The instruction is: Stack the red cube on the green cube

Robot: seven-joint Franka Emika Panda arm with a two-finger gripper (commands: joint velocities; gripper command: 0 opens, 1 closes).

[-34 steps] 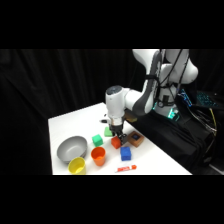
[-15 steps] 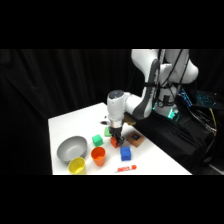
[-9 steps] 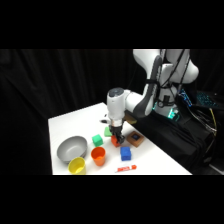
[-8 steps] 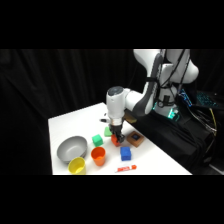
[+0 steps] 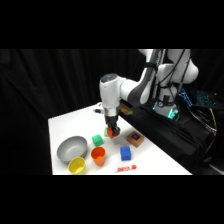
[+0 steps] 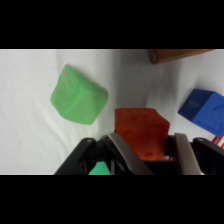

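In the wrist view the red cube [image 6: 141, 131] sits between my two fingers [image 6: 121, 150], with the gripper [image 6: 146, 138] shut on it and a shadow on the white table beneath it. From the side, the gripper [image 5: 112, 130] hangs low over the table holding the red cube [image 5: 115, 132]. The vivid green cube [image 5: 106, 131] shows further left, clear of the fingers. In the wrist view only a sliver of that green cube [image 6: 100, 169] shows, beneath the linkage.
A paler green cube [image 5: 96, 140] [image 6: 79, 95] lies to the left. Nearby are an orange cup [image 5: 98, 156], a blue cube [image 5: 126, 153] [image 6: 202, 107], a brown block [image 5: 134, 138], a grey bowl [image 5: 71, 148], a yellow cup [image 5: 77, 165] and a red marker [image 5: 126, 168].
The gripper came down onto the red cube, then shifted slightly left toward the vivid green cube with the red cube in it.
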